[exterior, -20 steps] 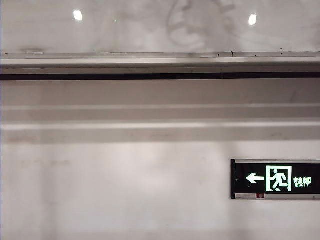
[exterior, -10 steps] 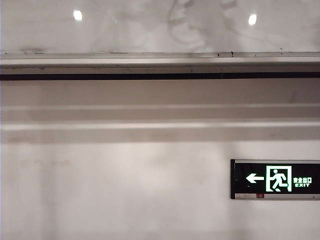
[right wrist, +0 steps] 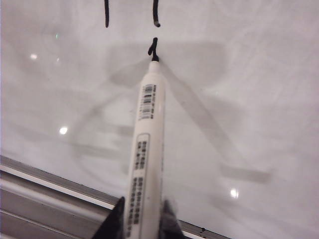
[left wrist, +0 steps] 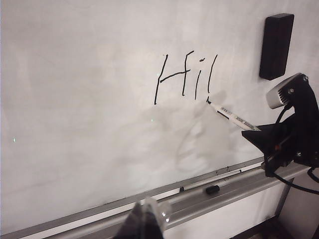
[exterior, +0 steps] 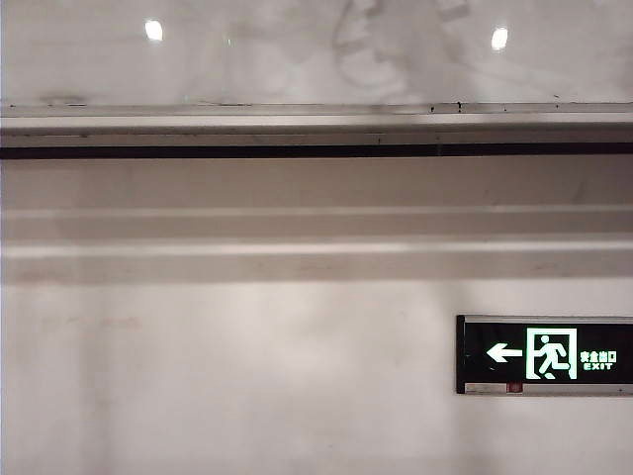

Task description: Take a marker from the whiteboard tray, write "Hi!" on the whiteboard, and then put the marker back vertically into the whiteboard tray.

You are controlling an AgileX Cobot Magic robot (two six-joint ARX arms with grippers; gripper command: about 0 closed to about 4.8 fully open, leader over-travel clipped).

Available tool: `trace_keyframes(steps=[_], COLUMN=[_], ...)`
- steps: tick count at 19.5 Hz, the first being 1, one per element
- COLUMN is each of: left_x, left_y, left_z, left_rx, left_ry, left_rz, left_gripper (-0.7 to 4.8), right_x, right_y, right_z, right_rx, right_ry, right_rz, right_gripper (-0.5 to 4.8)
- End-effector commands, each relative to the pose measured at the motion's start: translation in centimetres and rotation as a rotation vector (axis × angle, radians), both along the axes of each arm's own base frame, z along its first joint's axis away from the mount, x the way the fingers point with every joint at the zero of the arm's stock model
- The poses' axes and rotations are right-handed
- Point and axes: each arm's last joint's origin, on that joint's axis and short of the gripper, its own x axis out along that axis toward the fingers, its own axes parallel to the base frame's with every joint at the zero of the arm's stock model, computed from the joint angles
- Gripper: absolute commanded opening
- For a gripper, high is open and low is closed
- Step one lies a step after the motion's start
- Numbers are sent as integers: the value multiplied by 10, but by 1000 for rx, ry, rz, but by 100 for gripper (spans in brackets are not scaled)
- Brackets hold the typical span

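The exterior view cuts off the whiteboard (exterior: 297, 49) at its top edge, so the writing and both arms fall outside it. In the right wrist view the marker (right wrist: 145, 164) runs out of frame at its rear end, and only the tips of the right gripper (right wrist: 139, 219) show. The left gripper (left wrist: 144, 221) is a dark blur at the frame edge; its opening cannot be read.
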Motion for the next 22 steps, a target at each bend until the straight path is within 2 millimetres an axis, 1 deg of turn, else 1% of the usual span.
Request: trace_keyframes(steps=[1,7,9,12,15,18,22], left_x=[-2,-2,-2,-2,-3,1,4], left_y=[0,0,0,0,-4,-7,-13], left_z=[2,2,2,1,2,2,0], left_rx=[-3,-3,-3,-1,7,8,-28], left_ry=[-12,-11,-10,-10,-23,-23,14], left_rz=[-5,-6,-6,-22,-154,-206,-225], left_gripper=[-5,-6,-5,-6,-5,-6,-5], right_x=[-3,-3,-7,-26,-50,-70,-86], right_y=[-1,-1,-3,-10,-22,-34,-44], right_z=[6,7,10,24,35,45,52], right_rx=[23,30,31,44,42,41,44], right_ry=[-26,-38,-41,-60,-57,-55,-62], right_rz=[16,17,18,33,35,35,30], right_gripper=[-5,-5,-5,-5,-5,-5,-5])
